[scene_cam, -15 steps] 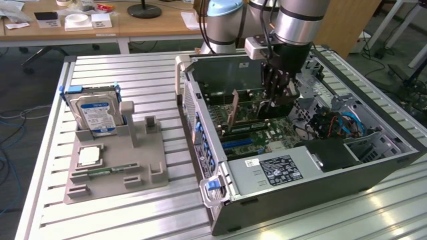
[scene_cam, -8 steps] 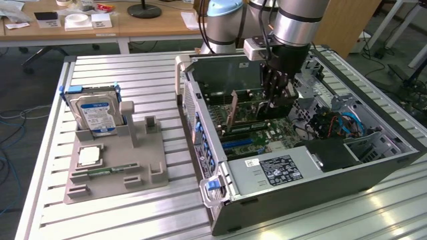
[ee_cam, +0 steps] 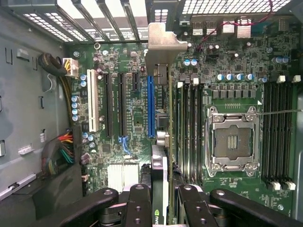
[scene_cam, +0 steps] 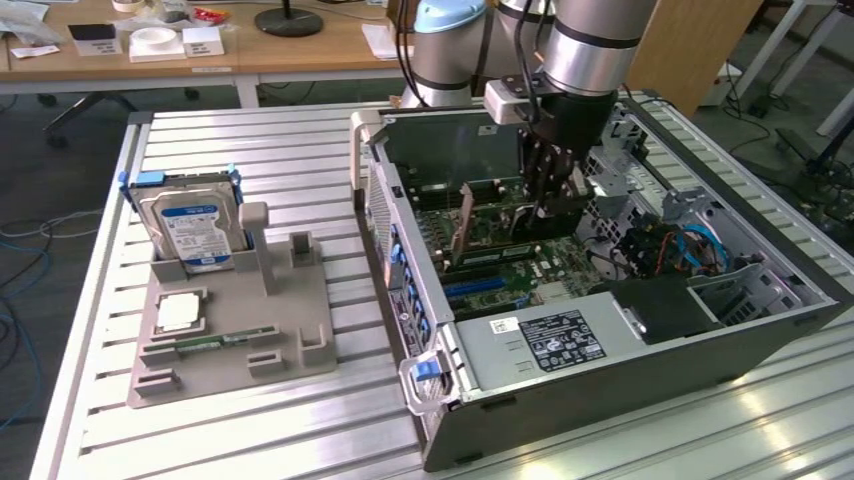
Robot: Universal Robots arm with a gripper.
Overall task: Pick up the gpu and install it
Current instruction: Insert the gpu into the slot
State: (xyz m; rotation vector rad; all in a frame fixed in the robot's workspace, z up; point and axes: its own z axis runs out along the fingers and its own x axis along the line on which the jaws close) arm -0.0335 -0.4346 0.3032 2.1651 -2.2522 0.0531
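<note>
Here, gpu [ee_cam: 161,142] gripped edge-on in claw [ee_cam: 163,190], over motherboard [ee_cam: 137,130] slots

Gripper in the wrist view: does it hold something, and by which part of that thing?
Yes. The gripper holds the gpu edge-on over the motherboard. It grips the card's edge facing away from the board, at the end far from its metal bracket.

A blue-labelled hard drive [scene_cam: 187,230] stands upright in a grey fixture [scene_cam: 214,387] on the slatted metal table [scene_cam: 254,150].
</note>
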